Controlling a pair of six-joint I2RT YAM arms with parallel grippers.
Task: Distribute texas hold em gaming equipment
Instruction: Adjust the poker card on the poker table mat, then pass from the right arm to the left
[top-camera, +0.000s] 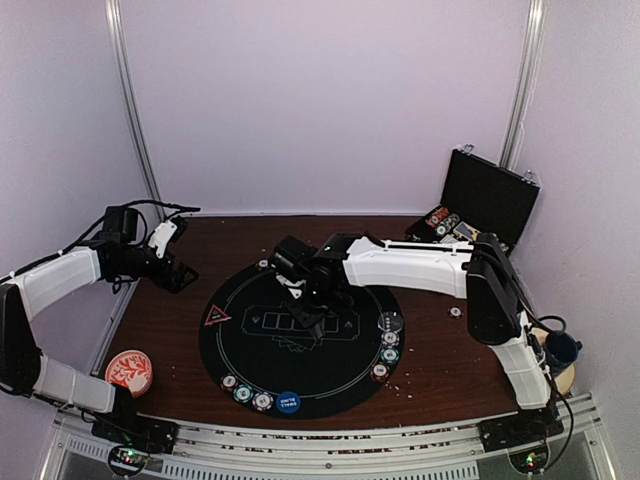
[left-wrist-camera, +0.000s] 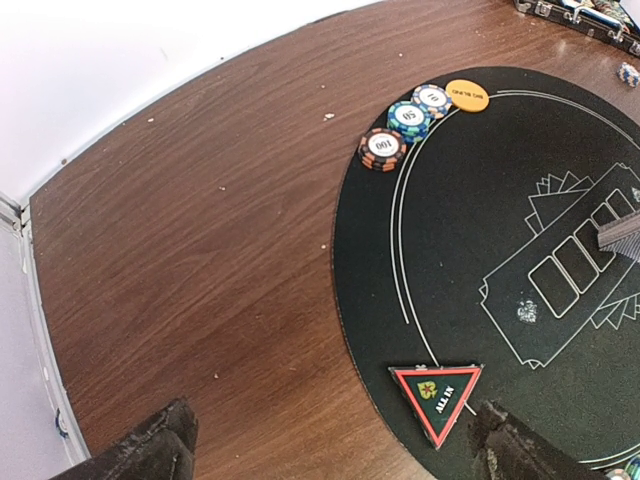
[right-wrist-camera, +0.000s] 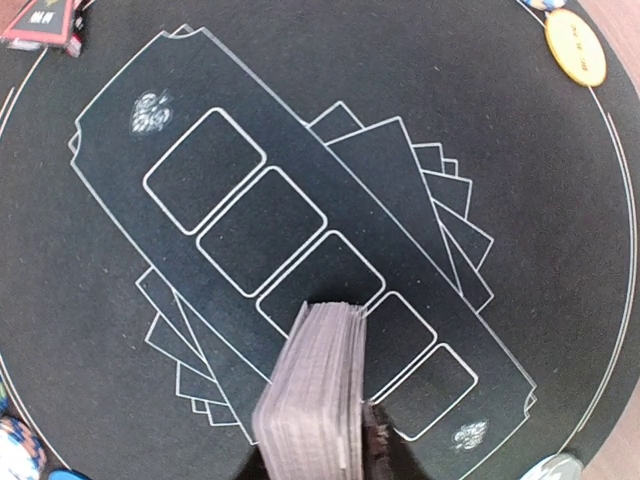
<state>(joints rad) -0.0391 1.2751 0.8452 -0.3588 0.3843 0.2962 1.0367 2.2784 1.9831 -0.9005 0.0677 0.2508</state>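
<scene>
Now, nearest you, three poker chips (top-camera: 243, 392) and one blue disc (top-camera: 288, 402) hug the mat's (top-camera: 300, 365) rim, apparently one seat's share. Three right-rim chips (top-camera: 389, 345) and one whitish disc make another, and one red triangle (top-camera: 218, 317) lies left. Your right gripper (top-camera: 303, 290) is clamped on the single deck (right-wrist-camera: 312, 400) above the printed card slots, seemingly for dealing. Your left gripper (left-wrist-camera: 330, 460) hovers empty, fingers apart. Farthest are three far chips (left-wrist-camera: 409, 118) and one orange disc (left-wrist-camera: 467, 95).

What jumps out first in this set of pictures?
A round black poker mat fills the middle of the table, and the right pincer holds a deck of cards above its printed card boxes. Along the mat's rim sit poker chips, with a red triangle marker at its left edge; an open black case stands back right.
</scene>
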